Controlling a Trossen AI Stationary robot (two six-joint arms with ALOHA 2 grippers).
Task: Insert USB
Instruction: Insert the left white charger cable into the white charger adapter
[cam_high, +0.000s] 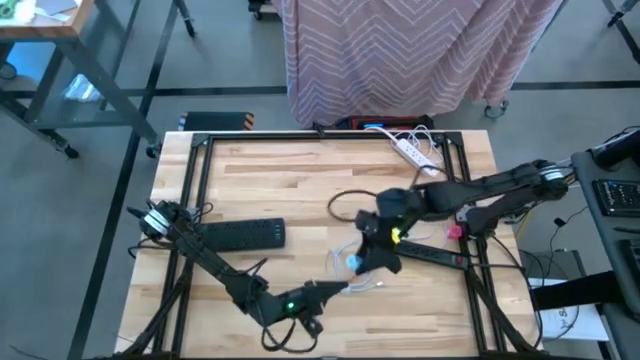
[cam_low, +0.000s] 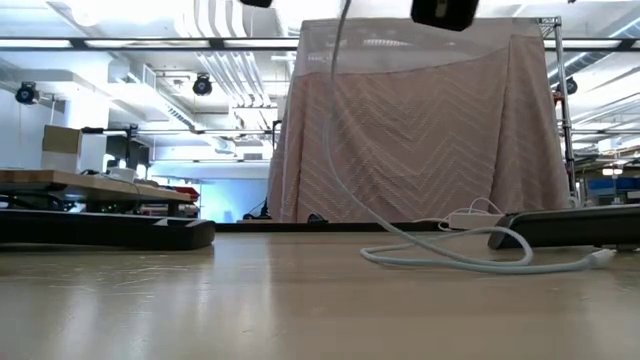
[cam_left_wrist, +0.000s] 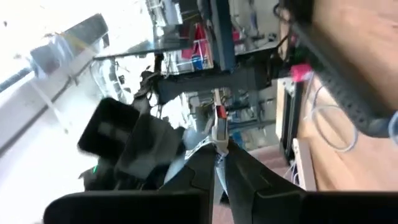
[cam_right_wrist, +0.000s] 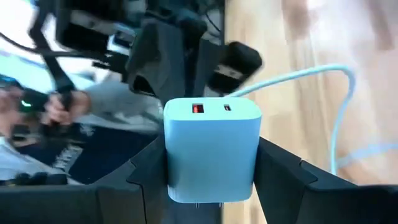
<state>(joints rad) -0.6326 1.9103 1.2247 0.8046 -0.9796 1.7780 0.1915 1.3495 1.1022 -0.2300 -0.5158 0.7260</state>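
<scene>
USB plug (cam_left_wrist: 219, 127): pinched in left gripper (cam_left_wrist: 219, 163), above table (cam_high: 280, 175) front
Charger (cam_right_wrist: 211, 149): light blue, two ports facing out, clamped between right gripper (cam_right_wrist: 211, 177) fingers
Cable (cam_low: 470, 262): white, loops on table, rises to plug
Grippers: close together, facing each other

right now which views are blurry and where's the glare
Right wrist view: the blue charger in the right pincer is sharp, everything behind it smeared. Left wrist view: background blurred, washed out by bright light at one side. Low view: ceiling lights glare, near tabletop soft.
</scene>
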